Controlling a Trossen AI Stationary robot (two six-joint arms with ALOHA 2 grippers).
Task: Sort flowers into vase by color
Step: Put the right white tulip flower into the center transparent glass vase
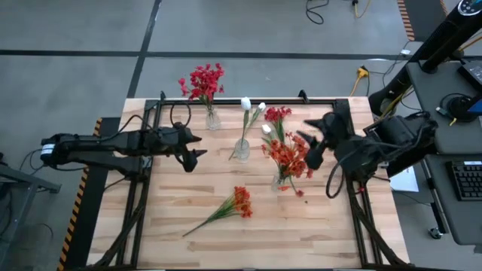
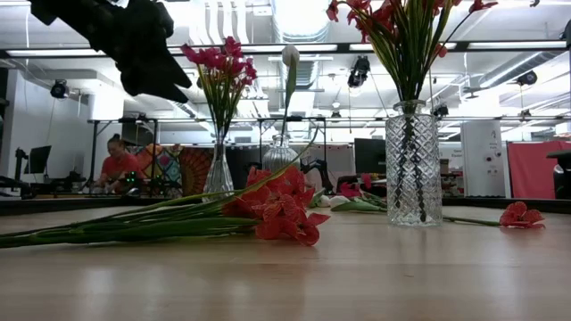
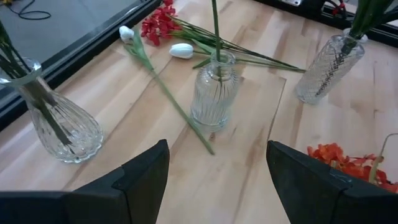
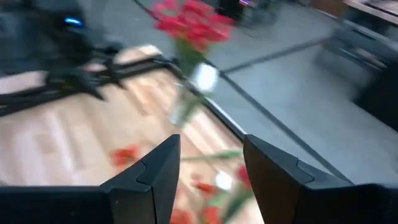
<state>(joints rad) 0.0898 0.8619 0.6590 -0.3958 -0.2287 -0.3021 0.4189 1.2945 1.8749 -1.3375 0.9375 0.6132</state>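
An orange-red artificial flower stem (image 1: 230, 205) lies flat on the pale wooden counter (image 1: 166, 226), near its front, touched by nothing. Behind it stand three clear glass vases: a round-bellied one with crimson-red flowers (image 1: 202, 81) at the back left, a ribbed middle vase (image 1: 242, 150) holding a white bud (image 1: 245, 104), and a cut-glass vase (image 2: 413, 165) with orange-red blooms (image 1: 288, 156). More white and red stems lie loose between the middle and right vases. The left gripper (image 1: 197, 145) hovers left of the middle vase, fingers spread, empty. The right gripper (image 1: 304, 143) hangs just beside the orange-red bunch, fingers parted, nothing between them.
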